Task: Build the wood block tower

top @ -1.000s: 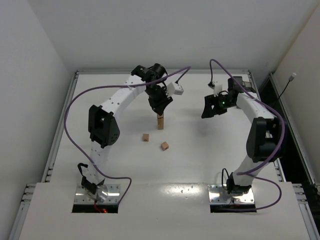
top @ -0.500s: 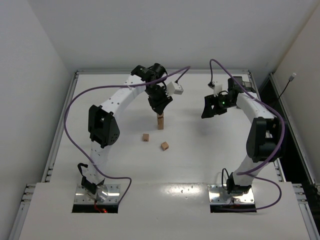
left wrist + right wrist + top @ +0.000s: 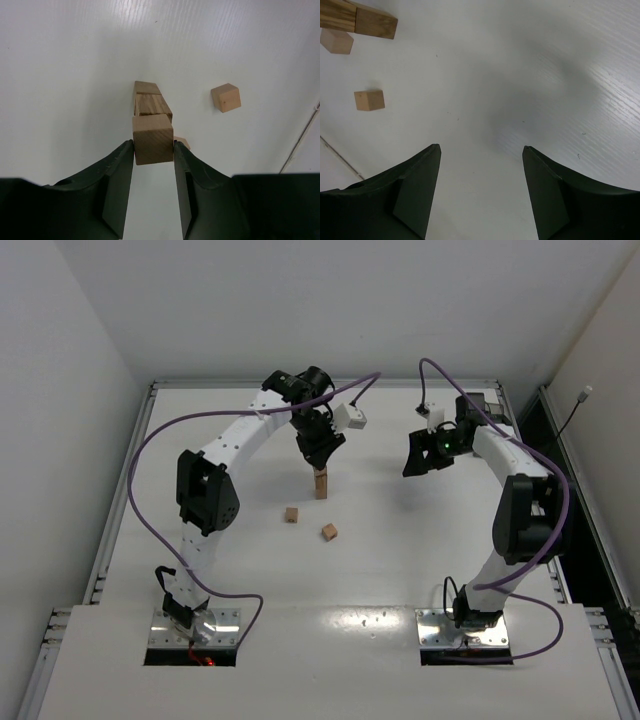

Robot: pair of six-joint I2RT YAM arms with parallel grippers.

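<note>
The tower (image 3: 320, 483) is a narrow column of tan wood blocks in the middle of the table. My left gripper (image 3: 320, 462) hangs straight above it. In the left wrist view its jaws (image 3: 153, 145) are shut on the top wood block (image 3: 153, 139), which sits on the column's lower blocks (image 3: 149, 100). Two loose wood blocks (image 3: 291, 514) (image 3: 329, 531) lie in front of the tower; the left wrist view shows one (image 3: 225, 97) off to the right. My right gripper (image 3: 418, 462) hovers to the tower's right, open and empty (image 3: 481, 147), with the tower (image 3: 365, 20) at that view's top left.
Purple cables arc from both arms over the white table (image 3: 400, 560). Raised rails edge the table on the left (image 3: 120, 510) and right (image 3: 575, 510). Walls stand close behind and on both sides.
</note>
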